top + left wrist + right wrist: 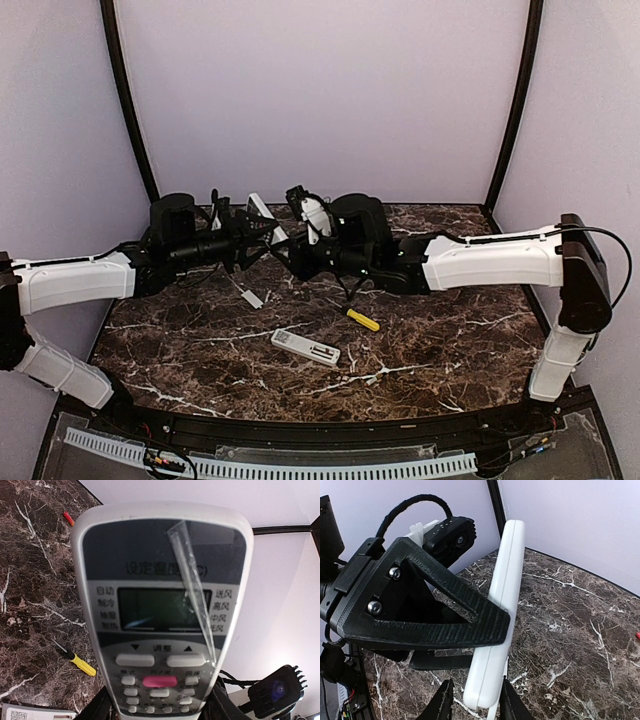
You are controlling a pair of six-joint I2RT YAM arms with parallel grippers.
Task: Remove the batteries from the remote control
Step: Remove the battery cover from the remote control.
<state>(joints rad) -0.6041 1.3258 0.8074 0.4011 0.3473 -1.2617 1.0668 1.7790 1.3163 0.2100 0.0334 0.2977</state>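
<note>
My left gripper (159, 702) is shut on the lower end of a white remote control (160, 605) and holds it above the table. Its button face and screen fill the left wrist view, with a strip of clear tape (192, 590) across the screen. In the top view the remote (262, 210) sits at the back centre, where both arms meet. My right gripper (477, 706) is open around the remote's (502, 605) near end, with a gap on its left side. A tiny reddish cell (68, 518), likely a battery, lies on the marble. The remote's back is hidden.
A second white remote (305, 347) lies on the marble table (450, 350) in front of the arms. A yellow-handled stick tool (363, 319) lies to its right, and a small pale cover plate (252, 298) to its left. The left gripper's black finger (445, 620) crosses the right wrist view.
</note>
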